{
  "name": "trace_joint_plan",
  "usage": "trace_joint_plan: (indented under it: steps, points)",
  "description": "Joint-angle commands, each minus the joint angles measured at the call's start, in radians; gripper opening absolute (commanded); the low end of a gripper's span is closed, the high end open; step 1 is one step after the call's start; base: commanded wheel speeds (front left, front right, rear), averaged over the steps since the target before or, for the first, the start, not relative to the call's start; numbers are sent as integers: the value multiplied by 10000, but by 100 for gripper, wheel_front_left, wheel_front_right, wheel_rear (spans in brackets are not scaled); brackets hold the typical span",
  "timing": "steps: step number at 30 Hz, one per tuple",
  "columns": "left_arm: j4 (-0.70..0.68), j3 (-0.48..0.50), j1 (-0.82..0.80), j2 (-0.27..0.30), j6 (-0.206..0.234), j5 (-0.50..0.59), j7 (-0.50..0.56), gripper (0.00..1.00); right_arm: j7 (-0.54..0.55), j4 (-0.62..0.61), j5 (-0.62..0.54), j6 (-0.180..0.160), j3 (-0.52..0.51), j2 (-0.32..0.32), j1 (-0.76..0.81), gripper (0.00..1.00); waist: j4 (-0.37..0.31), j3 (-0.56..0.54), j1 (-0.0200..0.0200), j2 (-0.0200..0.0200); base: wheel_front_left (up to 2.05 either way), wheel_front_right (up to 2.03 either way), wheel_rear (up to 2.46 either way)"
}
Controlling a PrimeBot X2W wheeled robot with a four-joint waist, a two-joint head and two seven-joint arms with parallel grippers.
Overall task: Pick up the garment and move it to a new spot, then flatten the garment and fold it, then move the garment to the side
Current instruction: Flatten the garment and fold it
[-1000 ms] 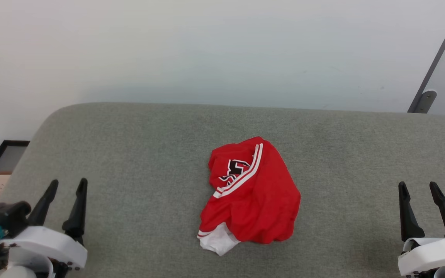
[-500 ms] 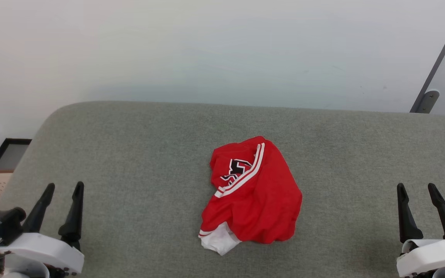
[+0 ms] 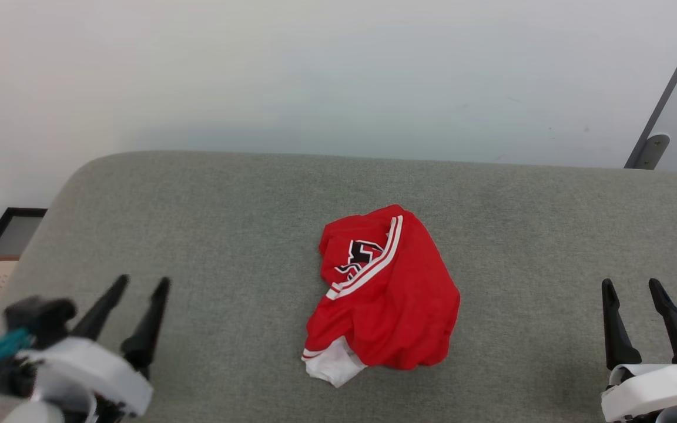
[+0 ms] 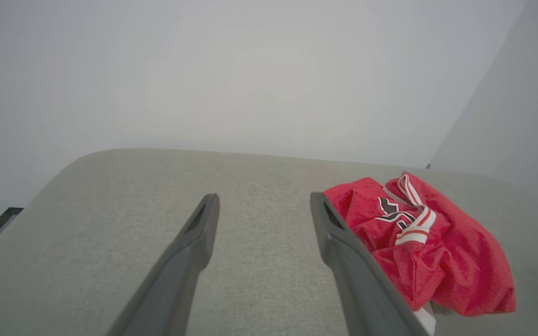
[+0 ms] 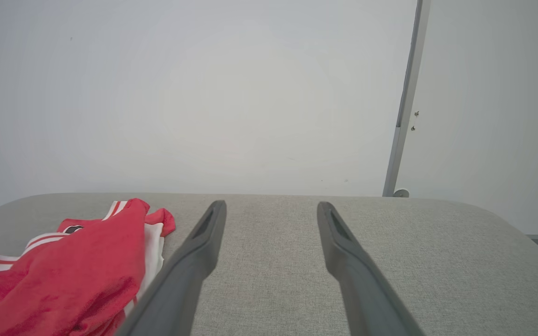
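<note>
Since a second ago the left tool [image 3: 144, 279] has swung inward toward the middle and shows blurred in the head view. Its two dark fingers are spread wide with nothing between them. The right tool [image 3: 630, 283], at the lower right, is likewise spread and empty. Below them is a grey fabric-covered worktop [image 3: 227, 223] with rounded corners, backed by a plain white wall [image 3: 315, 70]. The crumpled red sports jersey with white panels and striped trim [image 3: 391, 311] lies mid-worktop between the tools, apart from both.
</note>
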Motion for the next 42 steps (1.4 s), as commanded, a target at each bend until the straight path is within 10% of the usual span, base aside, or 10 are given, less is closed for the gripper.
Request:
trace_joint_plan:
  steps: [1, 21, 42]
  points:
    - [-79, -40, -154, 23, -49, -79, 131, 100, -3, 4, -52, -12, 42, 34, 13, 100, -9, 1, 0, 0, 0, 0, 0]
    - [-840, -2472, -3353, -153, 161, -1721, 7692, 100, -111, 389, 6, -12, 575, -36, -537, 100, -751, 134, 0, 0, 0, 0, 0]
    - [2216, -3668, -4108, -943, -8, -1595, 9009, 100, -173, 358, -97, -12, 747, 21, -1180, 100, -1822, 1487, 0, 0, 0, 0, 0]
